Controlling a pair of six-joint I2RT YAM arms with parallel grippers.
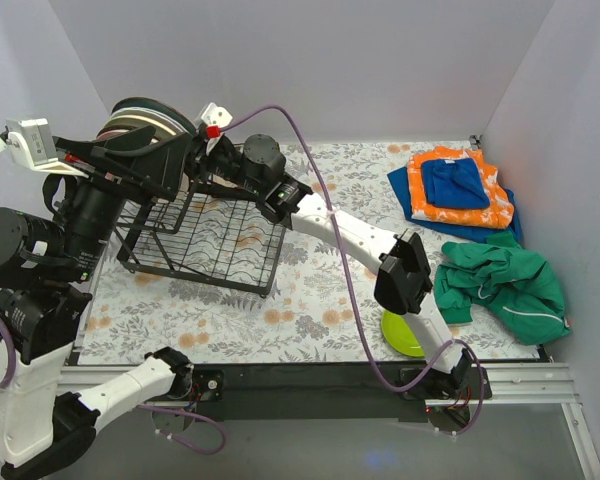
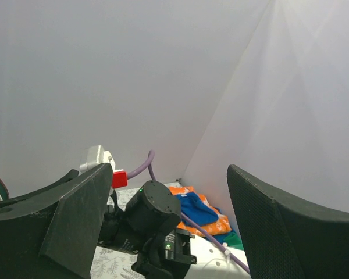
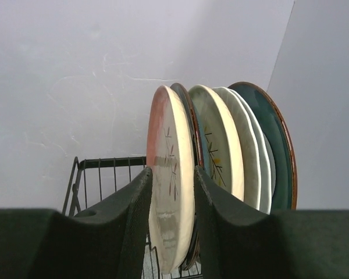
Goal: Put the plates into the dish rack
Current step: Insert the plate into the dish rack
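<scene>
Several plates (image 1: 145, 115) stand on edge in the black wire dish rack (image 1: 205, 245) at the back left. In the right wrist view the pink-cream sprig plate (image 3: 171, 151) is the nearest of them, with a cream sprig plate (image 3: 218, 145), a white one (image 3: 247, 151) and a dark blue-grey one (image 3: 276, 145) behind it. My right gripper (image 3: 173, 197) is open, and its fingers straddle the lower rim of the pink-cream plate. A lime green plate (image 1: 402, 335) lies flat by the right arm's base. My left gripper (image 2: 168, 221) hangs open and empty beside the rack, facing the right arm's wrist.
Folded orange and blue cloths (image 1: 460, 185) lie at the back right, with a crumpled green garment (image 1: 500, 280) in front of them. The right arm's purple cable (image 1: 310, 150) loops above the rack. Grey walls close in the table on three sides.
</scene>
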